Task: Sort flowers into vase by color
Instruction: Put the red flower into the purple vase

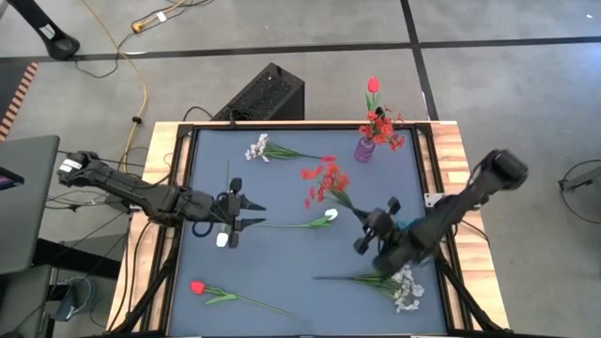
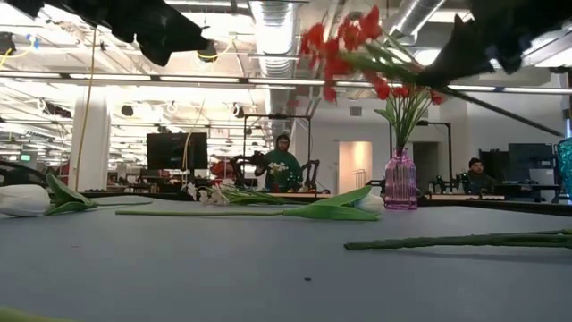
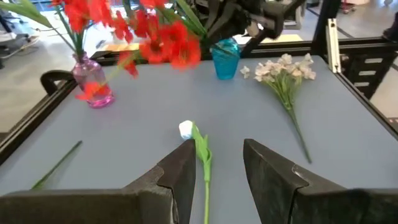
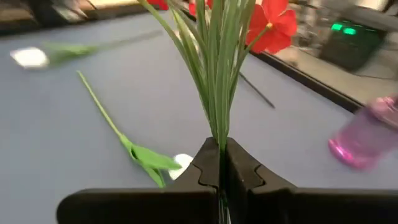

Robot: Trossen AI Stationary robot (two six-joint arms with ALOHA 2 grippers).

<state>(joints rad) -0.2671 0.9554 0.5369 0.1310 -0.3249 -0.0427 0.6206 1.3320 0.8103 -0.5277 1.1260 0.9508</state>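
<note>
Bench (image 1: 282,272) with both arms over it. Right hand (image 4: 221,165), clamped on the stems of a red blossom spray (image 1: 324,180), holds it above the bench centre. Left hand (image 3: 217,165), fingers parted, flanks a white tulip (image 3: 186,129) lying flat. Purple vase (image 1: 365,148) holds red flowers at the far edge.

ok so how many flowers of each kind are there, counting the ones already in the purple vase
red artificial tulips: 2
red artificial blossom sprays: 2
white artificial tulips: 2
white artificial small-blossom sprays: 2
total: 8
</note>
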